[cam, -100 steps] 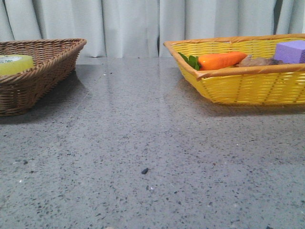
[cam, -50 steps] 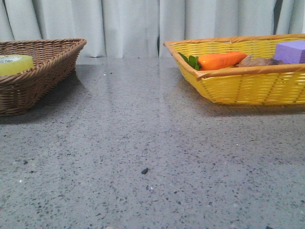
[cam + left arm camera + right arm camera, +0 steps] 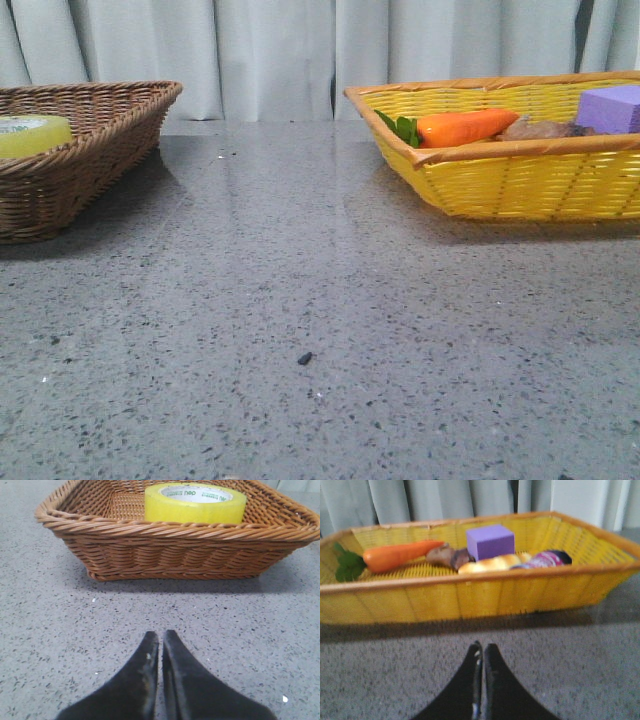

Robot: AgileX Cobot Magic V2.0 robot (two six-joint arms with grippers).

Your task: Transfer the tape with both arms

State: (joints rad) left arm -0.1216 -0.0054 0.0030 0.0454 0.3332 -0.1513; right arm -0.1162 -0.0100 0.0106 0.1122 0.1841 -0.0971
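The yellow tape roll (image 3: 30, 133) lies flat in the brown wicker basket (image 3: 95, 150) at the table's left; its white core with green lettering shows in the left wrist view (image 3: 195, 502). My left gripper (image 3: 160, 634) is shut and empty over the grey table, a short way in front of that basket (image 3: 175, 555). My right gripper (image 3: 483, 646) is shut and empty over the table in front of the yellow basket (image 3: 470, 597). Neither gripper shows in the front view.
The yellow basket (image 3: 520, 180) at the right holds an orange carrot toy (image 3: 462, 127), a purple block (image 3: 610, 107), a brown item, a bread-like item (image 3: 492, 564) and a dark packet (image 3: 545, 559). Grey curtains hang behind the table.
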